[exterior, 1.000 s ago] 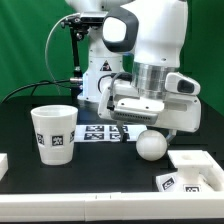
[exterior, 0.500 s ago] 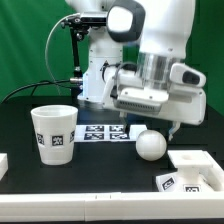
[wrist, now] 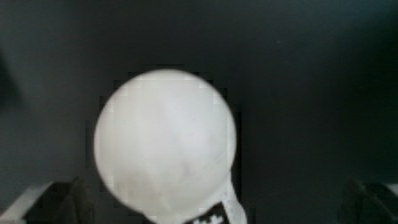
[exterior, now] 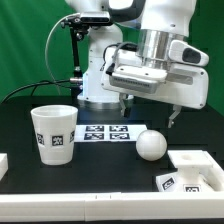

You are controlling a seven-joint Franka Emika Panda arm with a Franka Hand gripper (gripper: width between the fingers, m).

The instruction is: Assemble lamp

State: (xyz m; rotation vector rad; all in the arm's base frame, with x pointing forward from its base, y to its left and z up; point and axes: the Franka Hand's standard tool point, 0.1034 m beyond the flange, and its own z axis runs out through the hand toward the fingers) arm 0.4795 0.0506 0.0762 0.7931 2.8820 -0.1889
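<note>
The round-headed white bulb [exterior: 151,144] lies on the black table, free of any grip. My gripper [exterior: 150,110] hangs open a little above it, its two fingers spread wide with nothing between them. In the wrist view the bulb [wrist: 164,140] fills the middle as a blurred white oval, with a bit of its tag showing at its lower end. The cup-shaped shade [exterior: 54,132] stands upright, mouth up, at the exterior view's left. The blocky base [exterior: 195,170] sits at the front on the exterior view's right, tags facing forward.
The marker board [exterior: 105,132] lies flat between shade and bulb. The big white robot pedestal [exterior: 100,75] stands behind it, with a black cable looping on its left. A white block [exterior: 3,160] pokes in at the left edge.
The arm has lifted up and back from the bulb, fingers staying spread. The bulb stays on the table, shifted little if at all.
</note>
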